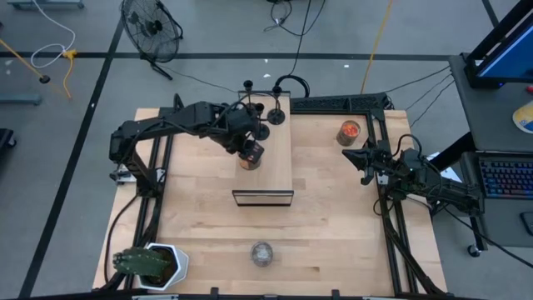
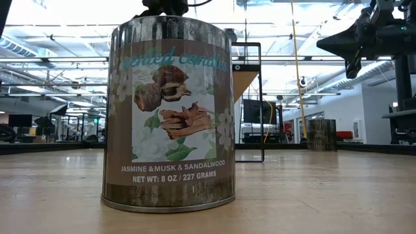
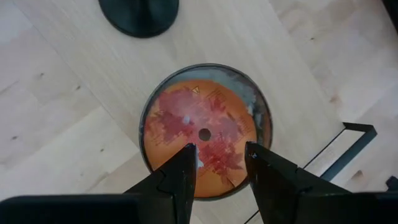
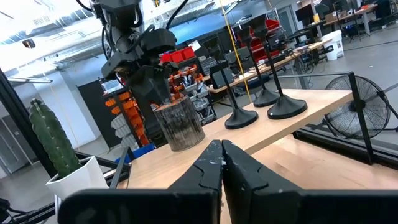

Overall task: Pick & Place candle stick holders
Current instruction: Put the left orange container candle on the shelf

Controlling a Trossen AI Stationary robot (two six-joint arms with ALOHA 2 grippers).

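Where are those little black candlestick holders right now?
In the high view, the three candle stick holders stand at the far end of the raised wooden platform, just beyond the left gripper.

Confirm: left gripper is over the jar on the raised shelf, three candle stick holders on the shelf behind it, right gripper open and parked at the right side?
Not quite. The right gripper is shut; the right wrist view shows its fingers pressed together. The rest holds: the left gripper is over the jar on the shelf, with the three candle stick holders behind it.
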